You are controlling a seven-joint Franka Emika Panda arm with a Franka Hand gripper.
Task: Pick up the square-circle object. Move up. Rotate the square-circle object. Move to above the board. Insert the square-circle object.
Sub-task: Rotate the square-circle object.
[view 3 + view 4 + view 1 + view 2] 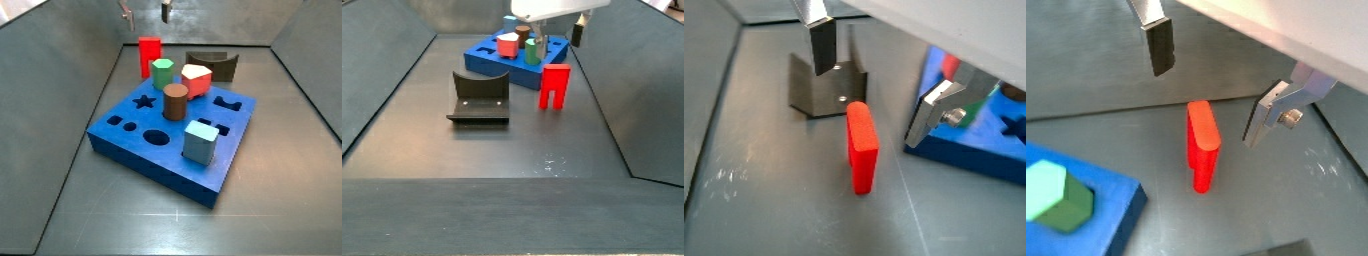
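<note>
The gripper (1207,85) was seen above the square-circle object (1203,145), jaws spread wide, nothing held. The object stood upright on the floor, beside the board (174,135).

Two wrist views looking down past the gripper (871,85), two raised side views facing across the board (171,135)
</note>
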